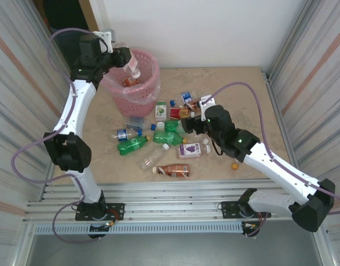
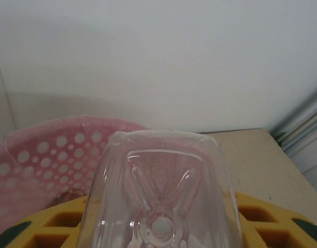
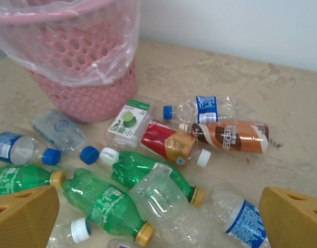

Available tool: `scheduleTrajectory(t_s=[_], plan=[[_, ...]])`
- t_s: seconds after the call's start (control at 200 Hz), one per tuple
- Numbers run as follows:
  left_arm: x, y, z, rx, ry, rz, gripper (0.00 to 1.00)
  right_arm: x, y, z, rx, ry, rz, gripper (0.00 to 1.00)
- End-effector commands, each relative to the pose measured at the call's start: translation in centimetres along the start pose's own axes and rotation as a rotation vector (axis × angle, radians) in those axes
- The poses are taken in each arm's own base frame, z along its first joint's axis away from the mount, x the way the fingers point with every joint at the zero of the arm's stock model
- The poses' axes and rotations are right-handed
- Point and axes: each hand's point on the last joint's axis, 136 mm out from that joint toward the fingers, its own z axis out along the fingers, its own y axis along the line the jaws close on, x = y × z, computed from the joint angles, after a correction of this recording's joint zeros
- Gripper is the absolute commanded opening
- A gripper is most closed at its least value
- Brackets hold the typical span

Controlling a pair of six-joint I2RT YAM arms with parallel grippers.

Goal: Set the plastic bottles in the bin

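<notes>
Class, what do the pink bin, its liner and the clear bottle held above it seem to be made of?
Bin: rigid moulded plastic, matte, with a regular lattice of holes. Liner: thin plastic film, glossy, translucent and wrinkled. Clear bottle: likely thin transparent plastic, shiny, with moulded base ribs.

Beige marbled tabletop (image 1: 225, 75); white wall (image 1: 203, 27) at back; ribbed metal panels (image 1: 319, 55) L & R; slotted alu rails (image 1: 175, 208) along near edge.

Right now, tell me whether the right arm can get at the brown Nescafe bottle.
Probably yes. The right gripper hangs open above the pile, and the Nescafe bottle lies flat at the pile's edge with nothing on top of it; only the red-labelled bottle and a clear blue-labelled one crowd its cap end.
</notes>
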Motion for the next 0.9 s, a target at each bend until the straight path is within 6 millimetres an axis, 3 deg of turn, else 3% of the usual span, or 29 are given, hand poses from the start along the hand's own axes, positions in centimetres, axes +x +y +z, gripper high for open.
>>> scheduleTrajectory(t_s=[0.0, 0.496, 0.751, 0.897], plan=[[-0.3, 0.2, -0.3, 0.009, 0.019, 0.012, 0.05, -0.8, -0.7, -1.2, 0.015, -0.011, 0.057, 0.98], [4.9, 5.1, 2.2, -0.167, 0.223, 0.009, 0.12, 2.1, -1.3, 0.0, 0.061, 0.132, 0.078, 0.98], [6.7, 6.2, 2.7, -0.206, 0.293, -0.003, 0.29, 4.0, -1.3, 0.5, 0.069, 0.220, 0.094, 0.98], [6.1, 6.4, 2.0, -0.235, 0.283, 0.002, 0.50, 5.7, -1.0, 0.5, 0.054, 0.294, 0.093, 0.98]])
